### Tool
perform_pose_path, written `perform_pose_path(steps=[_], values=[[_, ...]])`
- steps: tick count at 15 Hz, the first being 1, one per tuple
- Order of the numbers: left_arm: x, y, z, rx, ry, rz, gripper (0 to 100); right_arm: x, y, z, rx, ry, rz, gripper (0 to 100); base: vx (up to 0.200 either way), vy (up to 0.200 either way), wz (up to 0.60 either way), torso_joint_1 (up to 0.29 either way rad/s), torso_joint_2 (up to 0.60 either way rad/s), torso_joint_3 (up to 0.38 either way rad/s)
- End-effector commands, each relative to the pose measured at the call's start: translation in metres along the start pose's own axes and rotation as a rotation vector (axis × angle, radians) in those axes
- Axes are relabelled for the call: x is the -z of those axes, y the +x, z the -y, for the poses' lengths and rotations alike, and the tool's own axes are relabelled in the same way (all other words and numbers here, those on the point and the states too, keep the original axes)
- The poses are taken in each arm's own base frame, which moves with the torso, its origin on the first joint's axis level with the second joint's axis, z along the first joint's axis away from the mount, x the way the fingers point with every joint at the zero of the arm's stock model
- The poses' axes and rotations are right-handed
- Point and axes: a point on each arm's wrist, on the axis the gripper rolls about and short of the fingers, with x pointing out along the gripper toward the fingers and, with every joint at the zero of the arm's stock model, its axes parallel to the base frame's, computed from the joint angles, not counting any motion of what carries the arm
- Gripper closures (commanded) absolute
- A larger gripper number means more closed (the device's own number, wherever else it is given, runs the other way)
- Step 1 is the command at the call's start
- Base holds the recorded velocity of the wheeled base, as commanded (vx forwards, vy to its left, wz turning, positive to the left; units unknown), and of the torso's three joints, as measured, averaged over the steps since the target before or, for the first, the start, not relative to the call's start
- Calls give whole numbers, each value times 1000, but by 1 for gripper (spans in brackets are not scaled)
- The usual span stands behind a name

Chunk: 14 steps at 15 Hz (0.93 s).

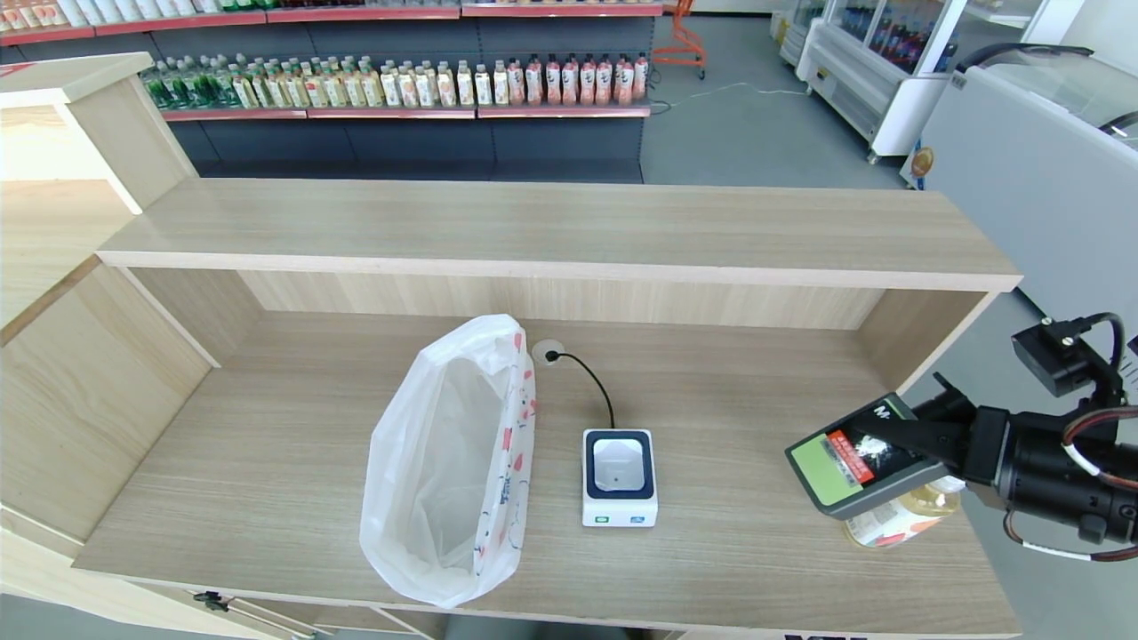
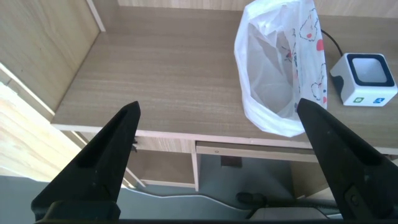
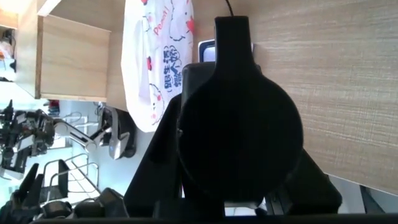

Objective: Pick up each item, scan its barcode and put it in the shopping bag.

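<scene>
My right gripper [image 1: 892, 447] is shut on a flat dark grey box [image 1: 840, 462] with a green and red label. It holds the box in the air over the counter's right end, to the right of the scanner [image 1: 620, 476]. Right under the box, a clear bottle [image 1: 900, 517] of yellowish liquid stands upright. The white plastic shopping bag [image 1: 444, 471] stands open to the left of the scanner. In the left wrist view my left gripper [image 2: 217, 162] is open and holds nothing, hanging in front of and above the counter's front edge, with the bag [image 2: 280, 68] beyond it.
The wooden counter [image 1: 267, 462] has a raised back ledge and side walls. The scanner's black cable [image 1: 591, 378] runs to a hole at the back. Bare wood lies left of the bag and between the scanner and the bottle. Store shelves and freezers stand behind.
</scene>
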Motion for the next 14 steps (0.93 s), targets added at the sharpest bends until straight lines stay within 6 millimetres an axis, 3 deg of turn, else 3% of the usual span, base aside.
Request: perform_pose_path(steps=[1,5,8,14], values=[[0,0,0,0,0,1,0,0,-1,-1,-6,-4,1,100,0,200,0,-2,2,-2],[0,0,0,0,0,1,0,4,6,-8,-39,-23,-33,100,0,200,0,5,1,0],[0,0,0,0,0,1,0,10,23,4,47,-89,-67,100,0,200,0,-4,-1,4],[0,0,0,0,0,1,0,14,57,30,141,-123,-71,100,0,0,0,0,0,0]])
